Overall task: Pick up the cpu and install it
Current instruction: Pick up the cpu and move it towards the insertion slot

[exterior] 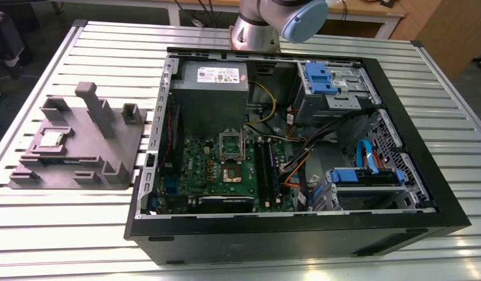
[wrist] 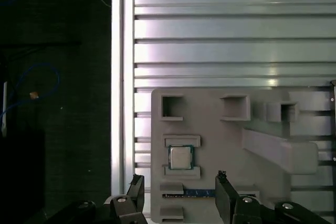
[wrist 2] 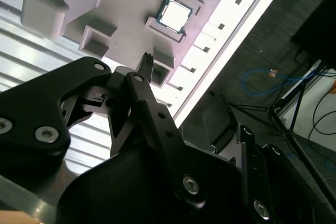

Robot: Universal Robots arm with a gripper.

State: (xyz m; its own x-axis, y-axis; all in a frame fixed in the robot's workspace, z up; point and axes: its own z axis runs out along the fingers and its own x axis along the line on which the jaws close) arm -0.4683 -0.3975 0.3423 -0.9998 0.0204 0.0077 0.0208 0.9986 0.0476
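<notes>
The cpu [exterior: 51, 139] is a small silver square lying flat in a recess of a grey holder block [exterior: 107, 143] on the slatted table, at the exterior view's left. Both wrist views look down on it: the cpu [wrist: 180, 157] sits between two low ledges of the block [wrist: 236, 145]. My gripper [wrist: 180, 195] hangs well above the chip, open, with its two black fingers [wrist: 137, 191] set wide apart and nothing between them. In the second wrist view the cpu [wrist 2: 174, 14] lies beyond one black fingertip [wrist 2: 147, 60]. The motherboard socket [exterior: 231, 171] lies uncovered, its metal frame [exterior: 230, 142] swung up.
The open computer case [exterior: 303, 228] takes up the middle of the table. Inside are the grey power supply [exterior: 213, 76], blue drive bays [exterior: 328, 79] and loose cables [exterior: 303, 158]. The holder block carries a tall post [exterior: 96, 108]. The table's edge [wrist: 116, 77] runs close to the block.
</notes>
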